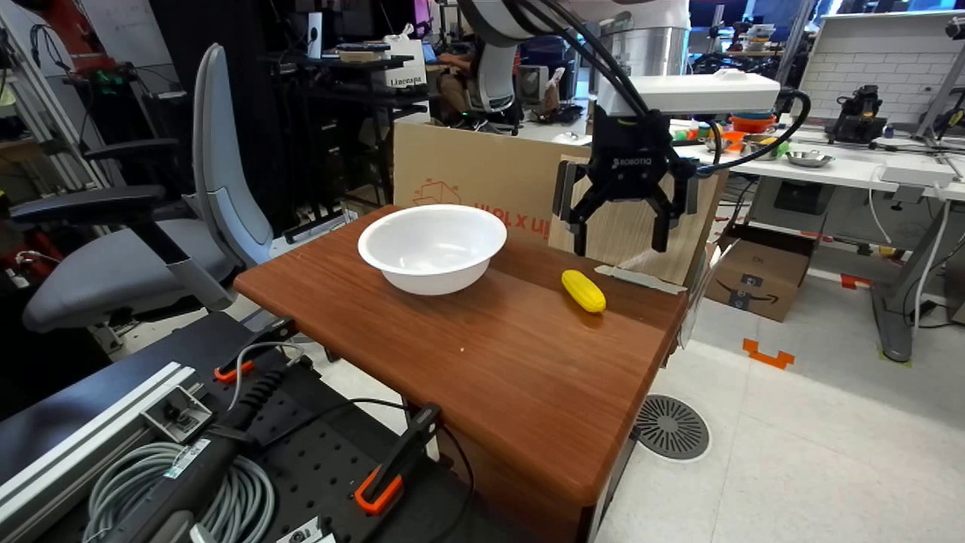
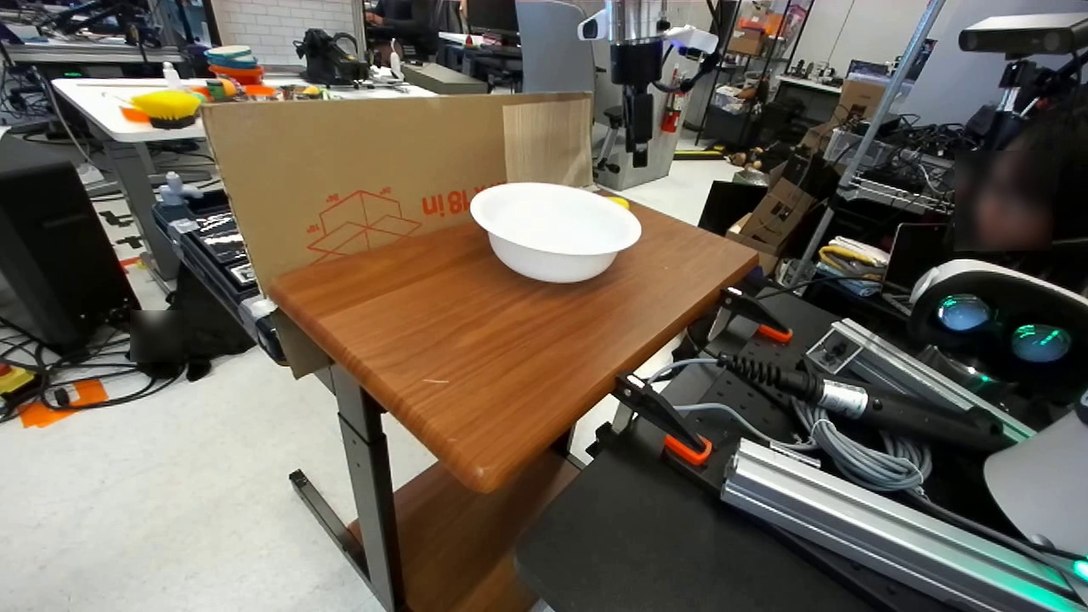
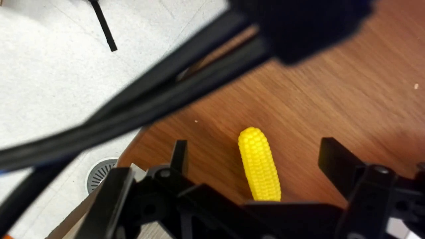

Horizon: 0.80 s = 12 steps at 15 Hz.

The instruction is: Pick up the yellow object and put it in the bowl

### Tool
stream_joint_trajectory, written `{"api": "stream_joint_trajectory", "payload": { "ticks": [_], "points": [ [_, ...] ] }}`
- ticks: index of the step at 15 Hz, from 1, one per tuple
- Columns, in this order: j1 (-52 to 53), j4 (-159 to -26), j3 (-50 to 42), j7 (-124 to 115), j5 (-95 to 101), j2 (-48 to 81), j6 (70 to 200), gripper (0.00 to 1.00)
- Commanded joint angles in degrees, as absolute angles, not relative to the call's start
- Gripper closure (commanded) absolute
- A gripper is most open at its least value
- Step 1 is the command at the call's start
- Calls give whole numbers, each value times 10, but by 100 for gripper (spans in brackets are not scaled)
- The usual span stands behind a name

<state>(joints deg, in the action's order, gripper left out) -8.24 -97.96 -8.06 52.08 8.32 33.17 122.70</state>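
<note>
The yellow object (image 1: 583, 291) is a small corn cob shape. It lies on the brown table near the cardboard side. In an exterior view it is mostly hidden behind the bowl, with only a bit of yellow object (image 2: 619, 202) showing. The white bowl (image 1: 435, 280) stands upright and looks empty; it also shows in an exterior view as the bowl (image 2: 557, 259). My gripper (image 1: 620, 247) is open and empty, above the table near the yellow object. In the wrist view the yellow object (image 3: 259, 166) shows between the spread fingers of the gripper (image 3: 254, 142), its lower end hidden by the gripper.
The brown table (image 1: 482, 369) has a cardboard panel (image 1: 482, 162) standing along its far edge. A wood-patterned board (image 2: 548, 144) is against that panel. Black and orange clamps (image 1: 399, 460) grip the table's opposite edge, beside a black bench with coiled cable (image 1: 181, 490).
</note>
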Motion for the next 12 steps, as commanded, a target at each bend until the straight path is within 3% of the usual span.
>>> {"api": "stream_joint_trajectory", "payload": {
  "ticks": [1, 12],
  "points": [
    [-95, -945, -56, 480, 84, 355, 1236, 0],
    [-88, -950, -40, 415, 103, 394, 1244, 0]
  ]
}}
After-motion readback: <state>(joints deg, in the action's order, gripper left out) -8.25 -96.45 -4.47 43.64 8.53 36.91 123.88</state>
